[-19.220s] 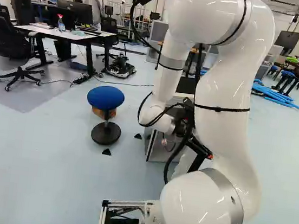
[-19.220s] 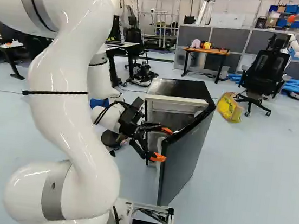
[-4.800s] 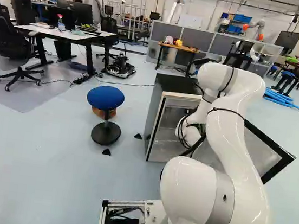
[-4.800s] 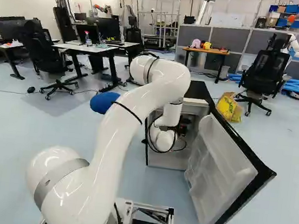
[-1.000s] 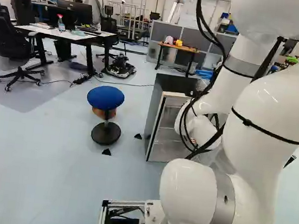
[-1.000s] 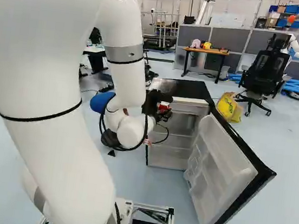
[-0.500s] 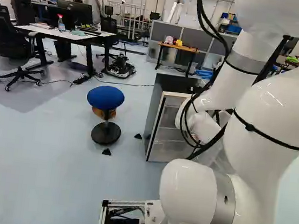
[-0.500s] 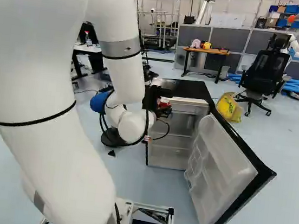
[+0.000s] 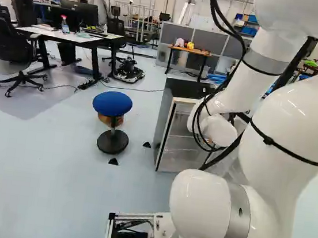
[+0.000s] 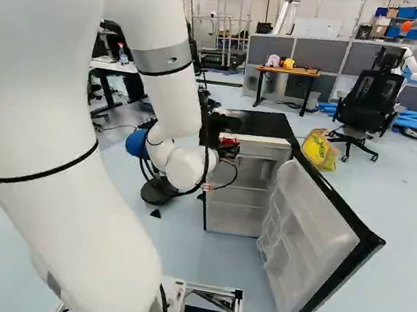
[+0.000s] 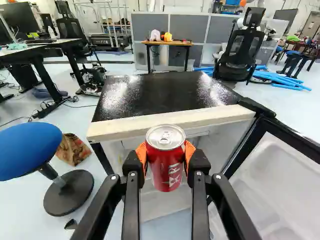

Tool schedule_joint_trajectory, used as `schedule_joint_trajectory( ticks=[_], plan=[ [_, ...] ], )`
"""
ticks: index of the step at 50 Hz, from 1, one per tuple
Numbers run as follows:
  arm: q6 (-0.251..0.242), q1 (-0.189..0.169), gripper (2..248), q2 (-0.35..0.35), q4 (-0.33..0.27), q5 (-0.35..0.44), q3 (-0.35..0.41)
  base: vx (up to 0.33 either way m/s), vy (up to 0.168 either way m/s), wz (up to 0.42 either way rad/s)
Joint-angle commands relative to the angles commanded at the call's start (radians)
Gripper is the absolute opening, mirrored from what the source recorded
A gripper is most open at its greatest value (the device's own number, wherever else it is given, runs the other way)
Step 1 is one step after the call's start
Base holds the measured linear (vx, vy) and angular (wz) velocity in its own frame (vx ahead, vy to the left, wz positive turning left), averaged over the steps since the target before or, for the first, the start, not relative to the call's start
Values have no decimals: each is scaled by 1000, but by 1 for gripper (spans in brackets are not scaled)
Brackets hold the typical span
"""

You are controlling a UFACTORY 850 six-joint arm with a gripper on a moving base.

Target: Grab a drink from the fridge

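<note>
Grpr (image 10: pixel 227 150) holding red can (image 11: pixel 165 167), upright; fingers part-way apart, orange pads (image 11: pixel 190 151) pressed on L & R sides. Can held nr side of fridge (image 11: pixel 160 95), by its pale front edge (image 11: pixel 115 128). Fridge door (image 10: pixel 319 246) wide open to R.

A blue stool (image 9: pixel 113 103) stands on the floor (image 9: pixel 37 168), a spray bottle (image 9: pixel 64 27) on a white desk (image 9: pixel 42 32). A yellow bag (image 10: pixel 319 150) sits near a black chair (image 10: pixel 367 103), a small table (image 10: pixel 302 72) before grey partitions (image 10: pixel 318 53).
</note>
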Motion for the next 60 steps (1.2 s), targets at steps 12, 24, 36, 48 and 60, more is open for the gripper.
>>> schedule_joint_trajectory(
  ticks=[12, 24, 36, 48, 60],
  plan=[
    [0, 5, 95, 18, 0, -40, -14, 0, 0, 0],
    [0, 10, 95, 36, 2, -80, -29, 0, 0, 0],
    [0, 14, 95, 52, 11, -120, -45, 0, 0, 0],
    [0, 19, 95, 68, 24, -160, -61, 0, 0, 0],
    [0, 23, 95, 82, 40, -200, -78, 0, 0, 0]
  ],
)
